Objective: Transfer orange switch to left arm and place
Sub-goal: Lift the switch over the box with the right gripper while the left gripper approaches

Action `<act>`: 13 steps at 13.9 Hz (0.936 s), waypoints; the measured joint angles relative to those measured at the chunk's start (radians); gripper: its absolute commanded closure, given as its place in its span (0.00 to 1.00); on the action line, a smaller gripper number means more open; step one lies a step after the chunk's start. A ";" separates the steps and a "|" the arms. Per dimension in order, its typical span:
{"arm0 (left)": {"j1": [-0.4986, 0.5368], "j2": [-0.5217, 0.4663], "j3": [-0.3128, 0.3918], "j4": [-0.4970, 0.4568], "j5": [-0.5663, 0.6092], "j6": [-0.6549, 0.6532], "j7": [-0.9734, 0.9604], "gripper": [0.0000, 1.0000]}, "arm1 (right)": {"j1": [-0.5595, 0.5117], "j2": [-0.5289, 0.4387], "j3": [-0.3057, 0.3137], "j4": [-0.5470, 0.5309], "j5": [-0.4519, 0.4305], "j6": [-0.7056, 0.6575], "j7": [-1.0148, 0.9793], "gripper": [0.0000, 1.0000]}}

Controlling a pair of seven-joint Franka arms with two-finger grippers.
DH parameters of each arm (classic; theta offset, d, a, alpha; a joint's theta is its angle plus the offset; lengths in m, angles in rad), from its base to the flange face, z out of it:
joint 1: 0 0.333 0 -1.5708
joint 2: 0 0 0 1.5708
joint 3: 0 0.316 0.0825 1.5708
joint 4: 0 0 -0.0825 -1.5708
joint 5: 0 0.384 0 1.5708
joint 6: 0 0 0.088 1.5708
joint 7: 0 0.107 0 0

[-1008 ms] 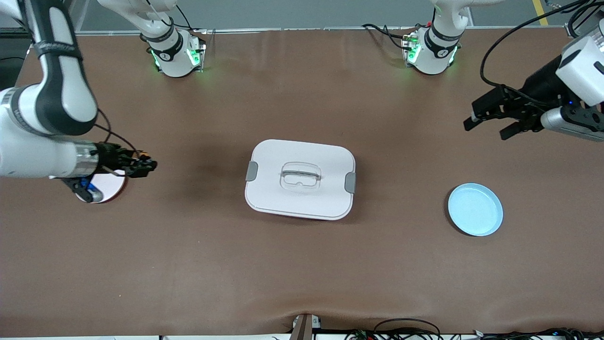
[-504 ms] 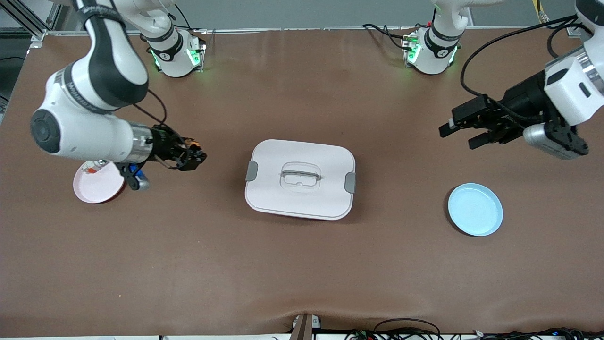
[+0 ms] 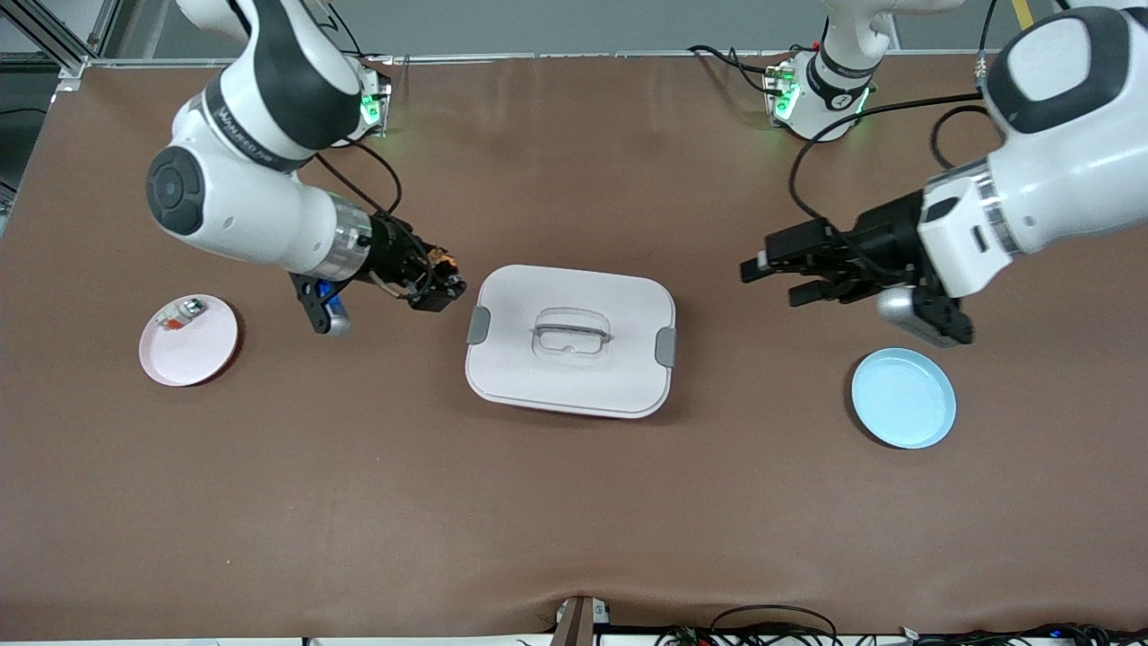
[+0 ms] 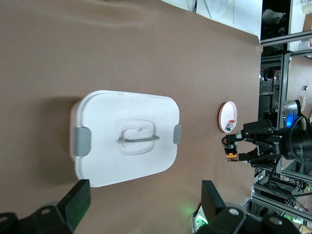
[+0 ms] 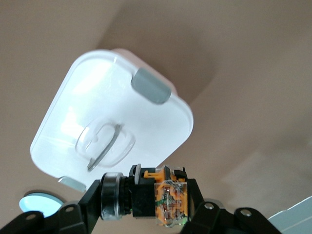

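So the right end effector point(image 3: 437, 285) is clenched on the orange switch point(image 5: 165, 200), up in the air beside the box point(image 3: 570, 341). The left end effector point(image 3: 778, 276) hangs released, probably for the handoff.

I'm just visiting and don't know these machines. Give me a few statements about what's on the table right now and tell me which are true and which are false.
1. The right gripper is shut on the orange switch. True.
2. The left gripper carries something. False: its fingers are open and empty, held above the table toward the left arm's end.
3. The box has its lid off. False: the lid is on, with both grey latches at its ends.
4. The blue plate has nothing on it. True.
5. The pink plate has nothing on it. False: a small silver-and-orange part lies on it.
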 measured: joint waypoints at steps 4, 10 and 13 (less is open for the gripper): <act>-0.079 0.032 -0.001 0.000 -0.061 0.093 0.000 0.00 | 0.026 0.006 0.000 0.034 0.002 0.050 0.095 1.00; -0.206 0.094 -0.002 -0.001 -0.171 0.313 -0.003 0.00 | 0.030 0.056 -0.002 0.130 0.008 0.082 0.217 1.00; -0.248 0.120 -0.002 -0.001 -0.228 0.392 -0.013 0.00 | 0.040 0.083 -0.002 0.159 0.013 0.124 0.261 1.00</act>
